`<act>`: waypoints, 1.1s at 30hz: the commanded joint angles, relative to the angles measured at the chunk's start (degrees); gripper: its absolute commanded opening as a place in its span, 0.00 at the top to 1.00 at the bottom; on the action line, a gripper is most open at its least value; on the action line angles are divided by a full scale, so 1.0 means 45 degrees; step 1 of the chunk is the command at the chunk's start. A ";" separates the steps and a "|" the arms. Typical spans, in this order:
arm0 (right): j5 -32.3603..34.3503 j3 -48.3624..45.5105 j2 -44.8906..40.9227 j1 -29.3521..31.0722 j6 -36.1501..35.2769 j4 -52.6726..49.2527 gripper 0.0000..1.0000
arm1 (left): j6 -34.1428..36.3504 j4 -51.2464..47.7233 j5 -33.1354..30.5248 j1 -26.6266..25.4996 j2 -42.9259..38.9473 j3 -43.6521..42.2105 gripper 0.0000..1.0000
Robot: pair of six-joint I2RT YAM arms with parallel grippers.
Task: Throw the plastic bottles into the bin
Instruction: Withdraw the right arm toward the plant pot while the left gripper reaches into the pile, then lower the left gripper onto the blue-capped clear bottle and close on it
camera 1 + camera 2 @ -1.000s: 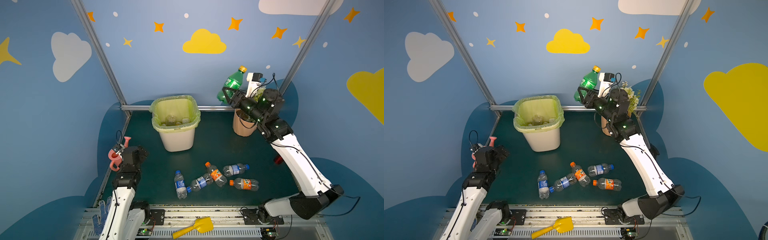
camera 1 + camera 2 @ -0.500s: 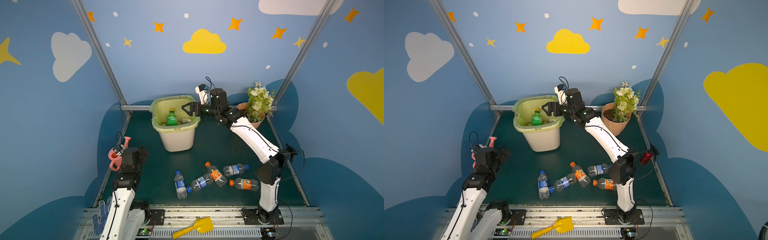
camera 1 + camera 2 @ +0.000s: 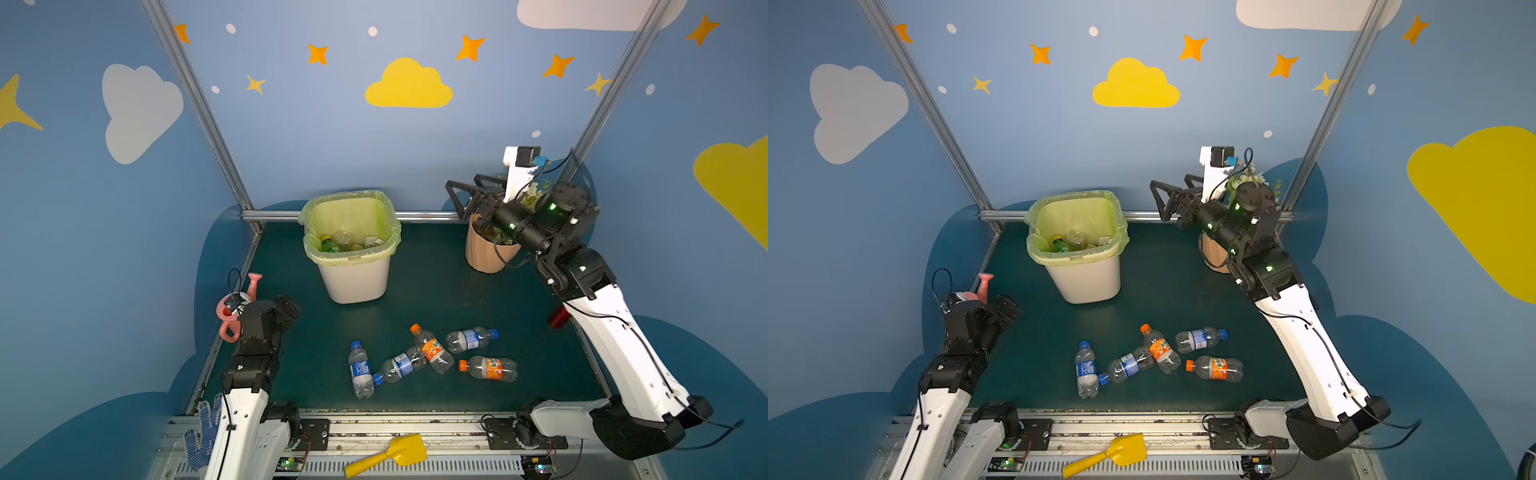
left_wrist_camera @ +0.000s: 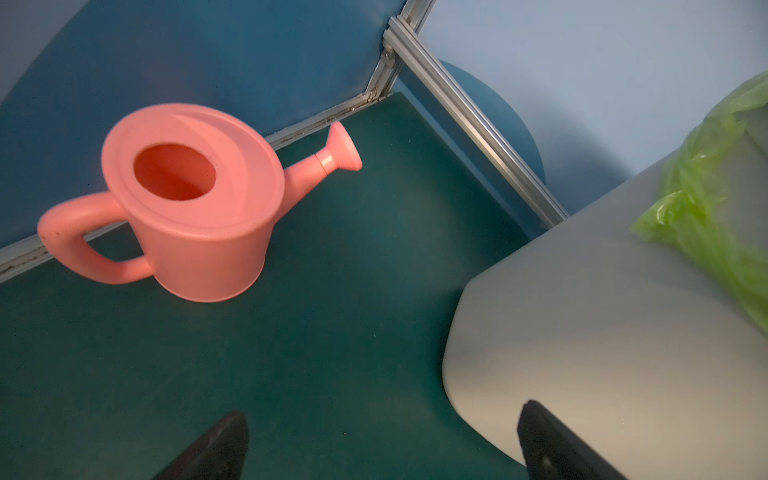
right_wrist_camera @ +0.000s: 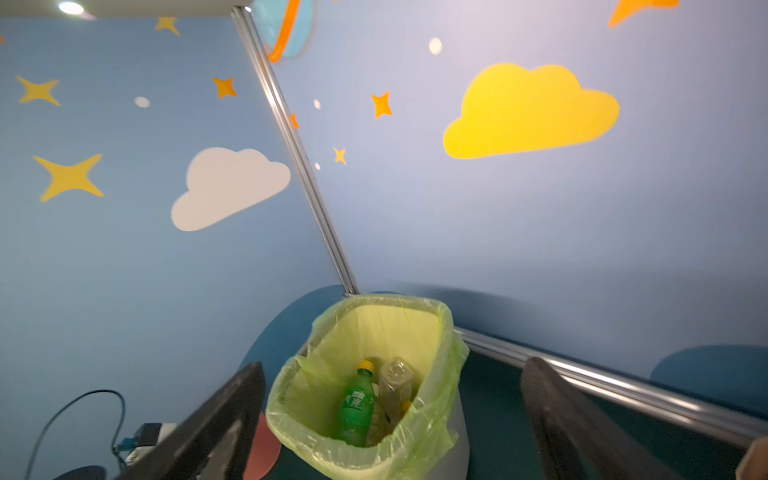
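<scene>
The right hand hangs high near the back wall, above the peach ribbed flower pot and off to the right of the bin; its jaws stand wide apart with nothing between them, and the right wrist view looks past both fingers down into the bin.

The bin stands upright toward the back of the dark green counter; it is off-white, with a light-green bag folded over its rim; inside, a green bottle with a yellow cap leans cap-up beside a clear bottle; the plastic under them is too jumbled to count.

Five plastic bottles lie on their sides nearer the front of the counter, well apart from the bin; the leftmost bottle has a blue label and cap; the slanted blue-label bottle has its cap just beside it; the orange-capped bottle touches that one's base; the far blue-capped bottle lies just beside it; the front orange-label bottle lies nearest the right arm's base.

The left hand sits low at the counter's left edge, just beside the pink watering can; in the left wrist view its fingers are spread wide, empty, with the bin's wall near one of them.

A yellow scoop and a blue-dotted glove rest on the front rail.
</scene>
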 commanded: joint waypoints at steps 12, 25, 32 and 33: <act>0.0583 -0.6949 -0.1829 -0.2136 0.2443 -0.0176 0.04 | -0.3571 -0.3310 -0.1613 -0.5087 -0.0470 -0.0327 0.00; 0.0394 -0.8515 -0.2897 -0.3312 0.3232 -0.0062 0.04 | -0.4608 -0.3345 0.0222 -0.8772 0.2463 -0.0024 0.01; 0.0241 -0.8665 -0.2858 -0.3474 0.3446 -0.0005 0.04 | -0.4384 -0.2691 0.1244 -0.9864 0.3764 0.0059 0.03; 0.0249 -0.8668 -0.2863 -0.3503 0.3465 -0.0018 0.04 | -0.4313 -0.2615 0.1358 -0.9968 0.3944 0.0063 0.03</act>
